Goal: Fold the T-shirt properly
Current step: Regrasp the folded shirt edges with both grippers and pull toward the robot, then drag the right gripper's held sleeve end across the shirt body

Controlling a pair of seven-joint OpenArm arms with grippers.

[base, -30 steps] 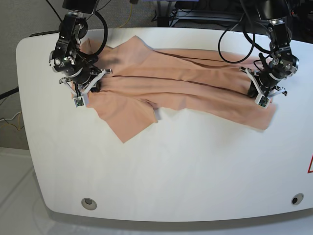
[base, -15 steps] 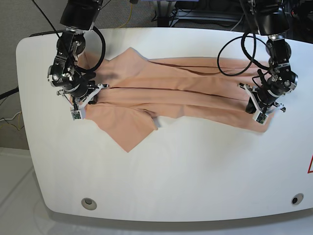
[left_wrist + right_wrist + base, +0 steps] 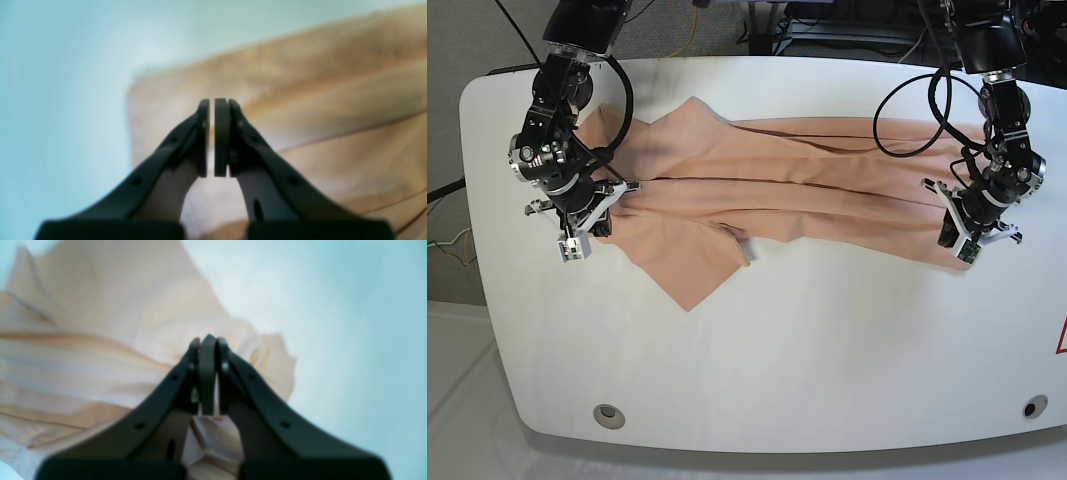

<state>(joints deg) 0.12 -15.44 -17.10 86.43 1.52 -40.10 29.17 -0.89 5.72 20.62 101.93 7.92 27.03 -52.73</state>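
Between the two claws, the T-shirt (image 3: 777, 190) lies stretched out lengthwise across the white table (image 3: 777, 350), its salmon cloth creased in long folds that run from one claw toward the other. A sleeve corner (image 3: 692, 290) spreads flat on the table, off to the side of the right claw and toward the front edge.

At one end of the garment, the right claw (image 3: 595, 205) is clenched but empty above the T-shirt's edge; in the right wrist view its dark jaws meet with cloth bunched beneath them, and the fabric (image 3: 100, 340) fans away ahead of and beside the fingertips (image 3: 207, 350).

At the opposite end, well apart from the right claw, the left claw (image 3: 962, 225) is clenched as well. In the left wrist view its pads (image 3: 222, 133) stand nearly together with only a thin slit between them, and pale cloth (image 3: 300, 100) lies directly beneath and beyond them. That view is blurred, so whether the pads actually pinch the hem cannot be told for certain.
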